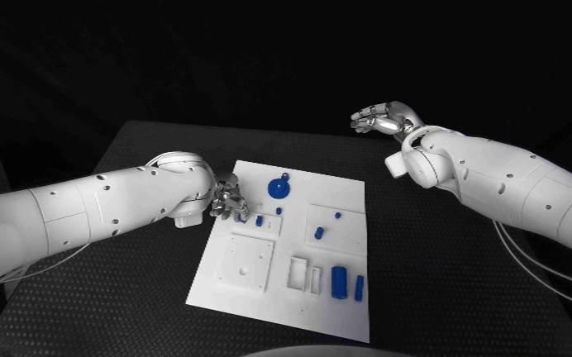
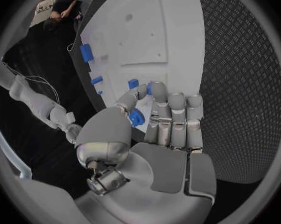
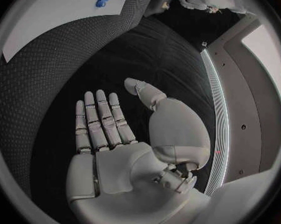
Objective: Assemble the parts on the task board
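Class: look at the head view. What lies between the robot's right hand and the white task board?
Only bare black table. In the head view the right hand hovers beyond the task board, with nothing between them.

You see a dim, mostly grey scene with vivid blue parts: the task board (image 1: 256,278) is the brightest surface, everything beyond it sinks into black. Soft highlights sit on the arms. Both wrist views bend the board's straight edges strongly near their rims.

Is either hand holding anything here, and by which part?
The left hand pinches a small blue part by its sides, between thumb and finger. The right hand holds nothing.
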Robot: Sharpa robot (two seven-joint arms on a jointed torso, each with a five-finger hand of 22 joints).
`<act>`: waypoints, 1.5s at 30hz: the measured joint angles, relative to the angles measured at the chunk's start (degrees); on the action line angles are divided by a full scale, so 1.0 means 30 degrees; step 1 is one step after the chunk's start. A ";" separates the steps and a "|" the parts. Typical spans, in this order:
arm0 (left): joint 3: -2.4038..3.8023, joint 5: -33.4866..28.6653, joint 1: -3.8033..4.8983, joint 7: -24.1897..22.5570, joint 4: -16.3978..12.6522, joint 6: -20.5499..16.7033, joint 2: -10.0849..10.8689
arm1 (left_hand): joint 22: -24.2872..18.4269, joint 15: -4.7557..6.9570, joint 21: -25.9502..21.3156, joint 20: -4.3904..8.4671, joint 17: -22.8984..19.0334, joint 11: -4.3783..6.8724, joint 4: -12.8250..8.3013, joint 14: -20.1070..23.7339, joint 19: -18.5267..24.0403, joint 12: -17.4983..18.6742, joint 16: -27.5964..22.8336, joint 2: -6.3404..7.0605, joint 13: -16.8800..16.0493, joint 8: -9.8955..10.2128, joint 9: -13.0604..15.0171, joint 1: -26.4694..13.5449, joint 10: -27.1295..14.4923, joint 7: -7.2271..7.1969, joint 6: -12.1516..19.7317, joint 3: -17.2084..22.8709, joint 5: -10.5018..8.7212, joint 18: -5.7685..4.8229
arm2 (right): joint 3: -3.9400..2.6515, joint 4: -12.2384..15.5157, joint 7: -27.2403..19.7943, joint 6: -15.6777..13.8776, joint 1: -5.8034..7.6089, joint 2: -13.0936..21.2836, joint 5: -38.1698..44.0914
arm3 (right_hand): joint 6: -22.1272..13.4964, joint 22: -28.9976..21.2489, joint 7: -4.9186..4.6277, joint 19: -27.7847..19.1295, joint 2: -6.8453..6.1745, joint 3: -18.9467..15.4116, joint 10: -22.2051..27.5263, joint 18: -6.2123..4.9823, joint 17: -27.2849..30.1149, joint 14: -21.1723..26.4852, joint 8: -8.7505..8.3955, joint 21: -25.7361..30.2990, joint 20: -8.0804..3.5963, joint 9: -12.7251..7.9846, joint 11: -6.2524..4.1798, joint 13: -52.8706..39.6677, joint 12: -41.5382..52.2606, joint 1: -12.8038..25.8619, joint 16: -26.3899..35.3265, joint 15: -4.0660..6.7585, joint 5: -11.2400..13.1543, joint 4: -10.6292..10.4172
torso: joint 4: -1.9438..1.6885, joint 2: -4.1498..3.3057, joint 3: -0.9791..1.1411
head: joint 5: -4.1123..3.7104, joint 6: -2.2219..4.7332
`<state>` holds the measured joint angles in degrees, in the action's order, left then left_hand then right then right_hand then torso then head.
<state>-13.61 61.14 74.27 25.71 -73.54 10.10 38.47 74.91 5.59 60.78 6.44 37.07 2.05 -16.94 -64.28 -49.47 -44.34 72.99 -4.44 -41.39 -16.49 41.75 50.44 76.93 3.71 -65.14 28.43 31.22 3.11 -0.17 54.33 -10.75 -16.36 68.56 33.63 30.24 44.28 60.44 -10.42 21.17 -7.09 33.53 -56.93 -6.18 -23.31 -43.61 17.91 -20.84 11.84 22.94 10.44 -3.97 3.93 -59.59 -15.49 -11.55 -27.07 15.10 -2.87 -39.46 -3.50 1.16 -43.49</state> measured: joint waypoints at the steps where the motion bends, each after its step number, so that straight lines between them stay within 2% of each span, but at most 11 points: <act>1: 0.0002 -0.0040 0.0001 -0.0007 0.0031 0.0034 -0.0012 | 0.0003 0.0037 0.0000 0.0000 0.0014 -0.0016 -0.0001 -0.0022 0.0000 -0.0067 0.0000 0.0051 -0.0003 -0.0001 0.0002 0.0051 0.0025 -0.0005 -0.0005 0.0002 -0.0002 0.0000 | 0.0000 0.0000 0.0000 0.0000 -0.0001 -0.0001 0.0000 | 0.0000 0.0000 0.0000 0.0000 0.0000 0.0000 0.0000 0.0001 0.0000 0.0000 0.0000 0.0000 0.0000 0.0000 0.0000 0.0000 0.0000 0.0000 0.0000 0.0000 0.0000 0.0000 | 0.0002 0.0000 0.0000 | -0.0002 -0.0002; 14: 0.0034 -0.0018 0.0015 -0.0080 0.0312 0.0612 -0.0137 | 0.0012 0.0078 0.0076 -0.0001 0.0092 0.0059 -0.0001 -0.0031 0.0001 -0.0216 0.0224 0.0202 -0.0118 -0.0001 0.0018 0.0202 0.0012 -0.0047 -0.0048 0.0004 0.0233 -0.0004 | 0.0000 0.0001 0.0000 0.0000 -0.0012 0.0012 0.0000 | 0.0000 0.0018 0.0000 0.0000 0.0000 0.0000 0.0000 0.0001 -0.0001 0.0000 0.0000 0.0072 0.0000 -0.0017 0.0000 0.0000 0.0000 0.0000 0.0000 0.0000 0.0000 0.0000 | -0.0002 0.0002 0.0026 | -0.0024 -0.0004; 36: 0.0046 0.0131 0.0032 -0.0218 0.0485 0.0997 -0.0267 | 0.0006 0.0082 0.0149 -0.0002 0.0151 0.0049 0.0003 -0.0032 0.0002 -0.0379 0.0373 0.0274 -0.0202 -0.0107 0.0107 0.0274 0.0027 -0.0064 -0.0039 0.0008 0.0337 -0.0007 | 0.0000 0.0002 -0.0006 0.0000 -0.0017 -0.0006 0.0000 | 0.0000 0.0034 0.0000 0.0000 0.0000 0.0000 0.0000 0.0000 0.0015 0.0000 0.0000 0.0071 0.0000 -0.0016 0.0000 0.0000 0.0000 0.0000 0.0000 0.0000 -0.0074 0.0000 | -0.0009 0.0004 0.0020 | -0.0016 -0.0033; 45: 0.0040 0.0122 0.0056 -0.0212 0.0978 0.1377 -0.0719 | 0.0004 0.0084 0.0223 -0.0003 0.0168 0.0129 0.0009 -0.0037 0.0003 -0.0394 0.0373 0.0275 -0.0230 -0.0113 0.1198 0.0275 0.0141 -0.0140 -0.0111 0.0015 0.0333 -0.0015 | 0.0000 0.0014 -0.0007 0.0000 -0.0018 -0.0015 -0.0002 | 0.0000 0.0053 0.0000 0.0000 0.0000 0.0000 0.0000 0.0000 0.0014 0.0000 0.0000 0.0071 0.0000 -0.0016 0.0000 0.0000 0.0000 0.0000 0.0000 0.0000 -0.0074 0.0000 | -0.0004 0.0005 0.0026 | 0.0000 -0.0046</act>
<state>-13.49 61.50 74.43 25.07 -70.61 14.23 36.31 74.92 5.85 61.45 6.43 37.58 2.44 -16.91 -64.39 -49.46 -45.52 74.11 -3.61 -42.08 -16.83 45.35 51.27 77.35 3.29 -65.47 28.47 32.22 3.06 -0.17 54.37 -10.77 -16.36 68.51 33.59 30.23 44.28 60.60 -10.42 21.17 -7.09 33.53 -56.93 -6.18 -23.27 -43.61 17.91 -20.62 11.84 22.89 10.44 -3.97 3.93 -59.59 -15.49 -11.55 -27.30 15.10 -2.88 -39.45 -3.42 1.16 -43.63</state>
